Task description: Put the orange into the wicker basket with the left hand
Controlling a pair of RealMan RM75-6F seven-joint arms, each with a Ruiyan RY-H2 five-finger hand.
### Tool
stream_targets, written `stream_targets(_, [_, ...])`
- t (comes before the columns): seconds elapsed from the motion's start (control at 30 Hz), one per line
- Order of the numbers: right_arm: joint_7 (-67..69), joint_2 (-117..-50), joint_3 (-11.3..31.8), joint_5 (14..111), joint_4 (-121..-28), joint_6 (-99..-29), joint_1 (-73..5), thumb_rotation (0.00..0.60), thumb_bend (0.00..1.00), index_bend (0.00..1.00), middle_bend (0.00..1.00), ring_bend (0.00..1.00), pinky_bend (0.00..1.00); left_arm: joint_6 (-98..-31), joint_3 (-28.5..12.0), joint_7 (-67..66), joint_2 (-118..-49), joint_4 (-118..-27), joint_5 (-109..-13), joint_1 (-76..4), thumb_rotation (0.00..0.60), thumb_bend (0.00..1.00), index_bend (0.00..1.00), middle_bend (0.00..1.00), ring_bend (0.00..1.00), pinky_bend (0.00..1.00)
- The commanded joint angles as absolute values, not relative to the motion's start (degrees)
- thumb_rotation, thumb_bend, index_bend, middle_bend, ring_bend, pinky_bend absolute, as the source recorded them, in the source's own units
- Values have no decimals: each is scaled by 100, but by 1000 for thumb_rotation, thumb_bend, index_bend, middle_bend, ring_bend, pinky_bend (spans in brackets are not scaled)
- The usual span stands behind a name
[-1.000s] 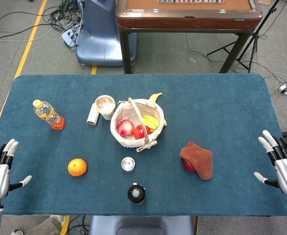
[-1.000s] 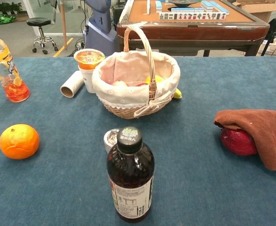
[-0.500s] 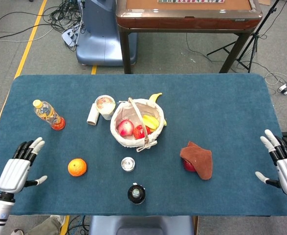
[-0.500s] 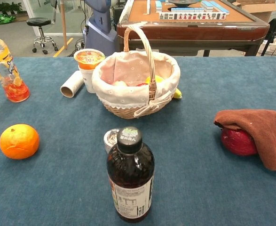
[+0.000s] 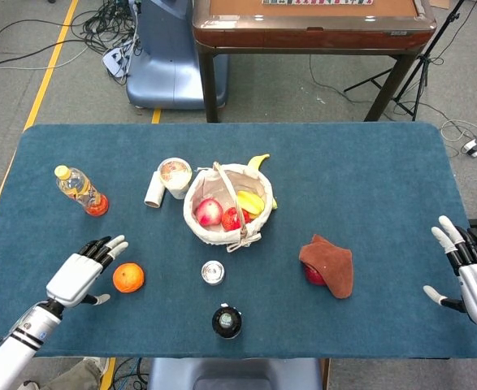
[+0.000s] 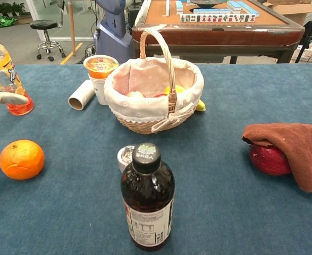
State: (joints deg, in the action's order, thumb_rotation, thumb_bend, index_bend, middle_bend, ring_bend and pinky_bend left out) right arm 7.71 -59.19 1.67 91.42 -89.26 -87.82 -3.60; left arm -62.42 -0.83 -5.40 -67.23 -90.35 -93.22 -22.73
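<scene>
1. The left hand (image 5: 82,272) is spread and holds nothing; it sits just beside the orange (image 5: 128,278), on the side away from the wicker basket (image 5: 224,209). The thumb does not touch the fruit. The orange rests on the table (image 5: 368,179), well apart from the basket.
2. The right hand (image 5: 475,280) is spread too, with nothing in it, at the right side of the table near that edge, clear of everything.
3. Likely slip: the orange is round and lies loose on cloth. If the left hand closes from one side only, it could push the fruit away toward the small tin (image 5: 213,272) or the dark bottle (image 5: 227,321) beyond it, rather than wrap it.
4. A shallow grip could let the orange drop on the way across, and it might roll to the near table edge, which lies close behind the hand.
5. The basket's upright handle (image 6: 163,58) and the fruit already inside are a risk: coming in low could strike the rim or handle and shove the basket into the cup (image 5: 174,175).
6. Room: the juice bottle (image 5: 81,191) stands ahead of the left hand, apart from it. Between orange and basket the cloth is bare, so a lifted diagonal path looks open.
</scene>
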Motion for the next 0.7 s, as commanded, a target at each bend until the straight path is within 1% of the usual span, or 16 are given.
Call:
stream_targets(0.03, [773, -5921, 169, 9141, -8923, -8783, -360, 600, 5, 0, 0, 0, 14, -6097, -92, -610, -6793, -8983, -9244, -2385, 600, 88, 82, 0, 97, 191])
stream_targets(0.17, [796, -5920, 174, 9113, -8896, -8770, -357, 600, 4, 0, 0, 0, 14, -5768, -104, -781, -6986, -8771, -9044, -2570, 600, 88, 123, 0, 102, 213])
stream_targets(0.27, [818, -5931, 181, 9103, -8874, -8774, -355, 600, 4, 0, 0, 0, 14, -5612, -93, -806, -7044, -8707, -8900, -2643, 600, 88, 170, 15, 134, 229])
stream_targets(0.4, [837, -5950, 178, 9100, -8844, -8752, -362, 600, 4, 0, 0, 0, 14, -5547, -66, -750, -7182, -8522, -8837, -2706, 600, 88, 215, 79, 206, 323])
stream_targets(0.47, [844, -5954, 181, 9094, -8834, -8743, -365, 600, 4, 0, 0, 0, 14, -5542, -57, -715, -7255, -8439, -8821, -2734, 600, 88, 229, 108, 234, 358])
stream_targets(0.6, [851, -5958, 187, 9099, -8820, -8754, -366, 600, 4, 0, 0, 0, 14, -5605, -51, -548, -7415, -8252, -8851, -2778, 600, 88, 288, 190, 320, 435])
stream_targets(0.7, [857, -5960, 186, 9097, -8816, -8756, -362, 600, 4, 0, 0, 0, 14, -5648, -50, -374, -7548, -8074, -8880, -2820, 600, 88, 319, 228, 359, 465])
